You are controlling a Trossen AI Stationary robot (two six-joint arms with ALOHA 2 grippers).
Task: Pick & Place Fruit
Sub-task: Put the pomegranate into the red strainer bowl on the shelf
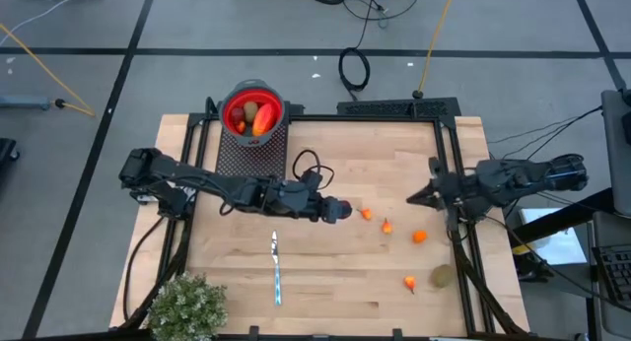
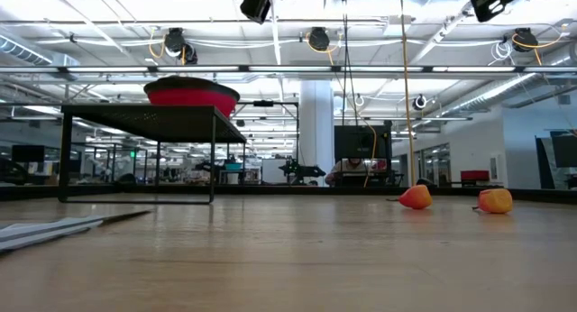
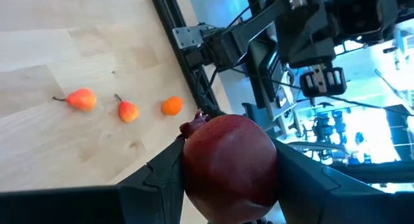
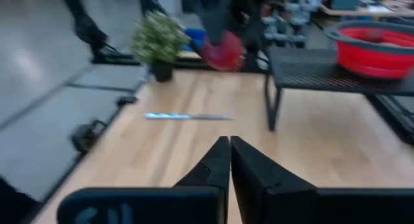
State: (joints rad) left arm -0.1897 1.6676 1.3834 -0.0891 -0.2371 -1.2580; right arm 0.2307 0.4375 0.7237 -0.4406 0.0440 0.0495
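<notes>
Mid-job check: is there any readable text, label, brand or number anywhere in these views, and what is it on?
No text can be read in any view.
The faint light marks on the right gripper body, in its own wrist view, are too blurred to read.
The red bowl, the knife, and the dark red fruit held by the left gripper show no lettering.

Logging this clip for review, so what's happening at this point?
The left end effector is shut on a dark red fruit, held above the middle of the table. The red bowl on the black stand already holds several fruits. Small orange pieces and a kiwi-like fruit still lie on the wood. The right end effector waits shut near the table's right edge.
</notes>
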